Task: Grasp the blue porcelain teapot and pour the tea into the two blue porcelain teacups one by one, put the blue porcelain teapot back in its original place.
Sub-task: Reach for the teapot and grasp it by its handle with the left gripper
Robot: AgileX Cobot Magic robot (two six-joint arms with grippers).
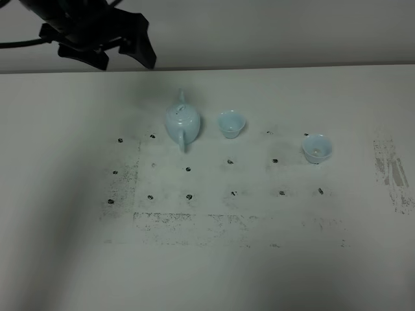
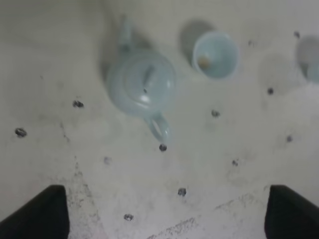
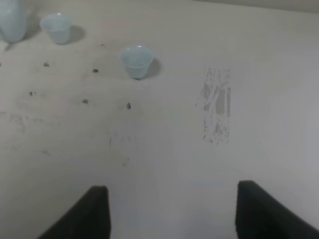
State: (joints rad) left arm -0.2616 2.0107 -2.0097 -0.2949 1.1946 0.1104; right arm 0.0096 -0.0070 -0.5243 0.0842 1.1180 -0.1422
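Exterior high view shows the blue porcelain teapot upright on the table among dark marks, one teacup just beside it, the other teacup farther right, while my left fingers and right fingers hang spread wide apart.

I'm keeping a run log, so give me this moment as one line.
stage: before grasp | left gripper: open, empty | right gripper: open, empty | teapot: upright, untouched | teacups: both upright, right of teapot

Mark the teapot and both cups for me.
Teapot [image 1: 182,122]: high view, on its round body.
Cup beside teapot [image 1: 231,123]: high view, inside its bowl.
Cup farther right [image 1: 317,148]: high view, inside its bowl.
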